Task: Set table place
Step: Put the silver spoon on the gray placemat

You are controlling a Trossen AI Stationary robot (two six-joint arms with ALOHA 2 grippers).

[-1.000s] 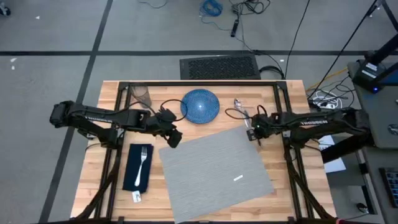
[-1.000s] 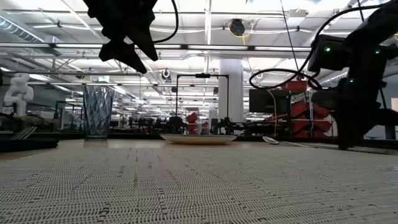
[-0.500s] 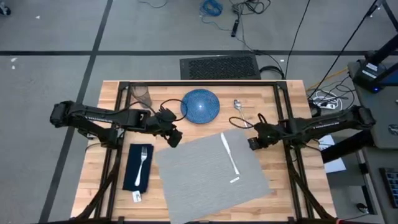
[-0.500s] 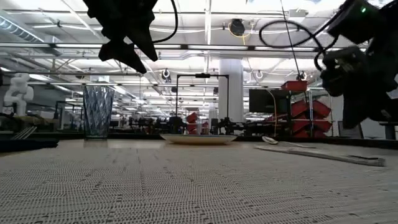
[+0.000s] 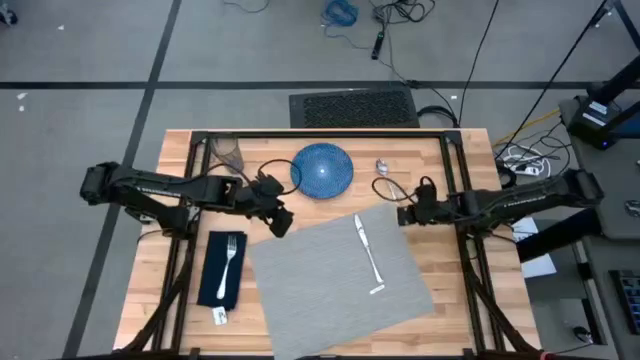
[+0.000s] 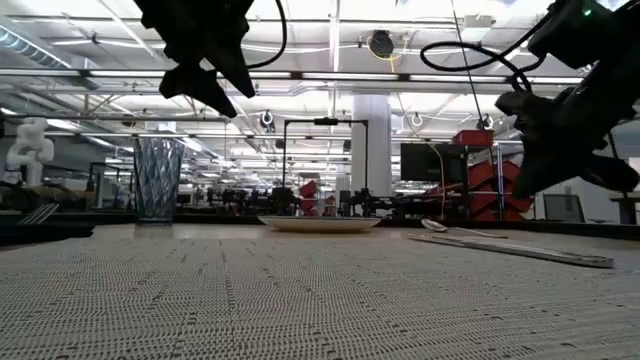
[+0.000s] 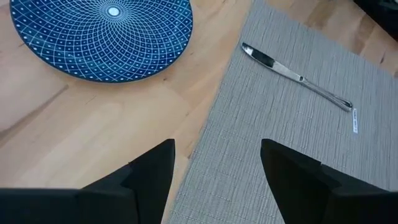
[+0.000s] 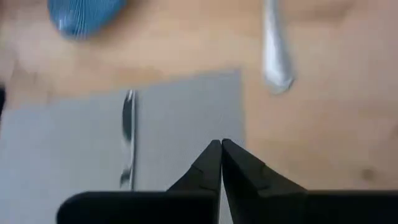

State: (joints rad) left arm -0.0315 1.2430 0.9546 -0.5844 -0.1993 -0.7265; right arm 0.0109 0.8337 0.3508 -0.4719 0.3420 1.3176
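The grey placemat (image 5: 340,275) lies askew on the wooden table (image 5: 470,270), with the knife (image 5: 368,255) flat on its right part. Beyond it, the blue plate (image 5: 322,168), the spoon (image 5: 383,168) and the glass (image 5: 228,152) rest on the wood. The fork (image 5: 231,258) lies on the navy napkin (image 5: 222,268) at the near left. My left gripper (image 7: 217,162) hovers open above the placemat's far left edge. My right gripper (image 8: 221,146) is shut on nothing and hangs above the placemat's far right corner (image 5: 388,210).
Black frame rails (image 5: 320,135) run along the table's far edge and down both sides. A small white tag (image 5: 220,316) lies below the napkin. Bare wood (image 5: 480,300) shows to the right of the placemat.
My right gripper has risen from table level at the placemat's far right corner and now hangs above it. The placemat has slid a little toward the table's left edge. The knife now shows along its right part.
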